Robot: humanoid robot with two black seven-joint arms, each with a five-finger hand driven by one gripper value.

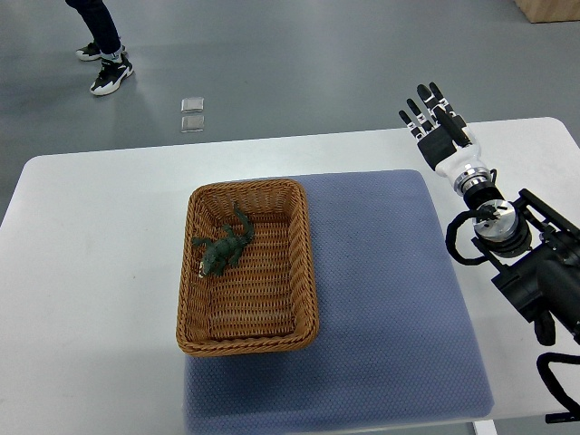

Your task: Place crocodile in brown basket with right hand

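Observation:
A dark green toy crocodile [224,247] lies inside the brown wicker basket [303,263], in its upper left part. The basket stands on the left side of a blue-grey mat [390,290]. My right hand [433,116] is far off to the right, over the table's back right area, fingers stretched out straight and holding nothing. Its arm comes in from the right edge. The left arm does not show.
The white table [91,272] carries the mat and basket. On the grey floor behind it lie two small clear squares [191,114]. A person's legs and sneakers [107,65] stand at the top left. A cardboard box corner [548,9] shows top right.

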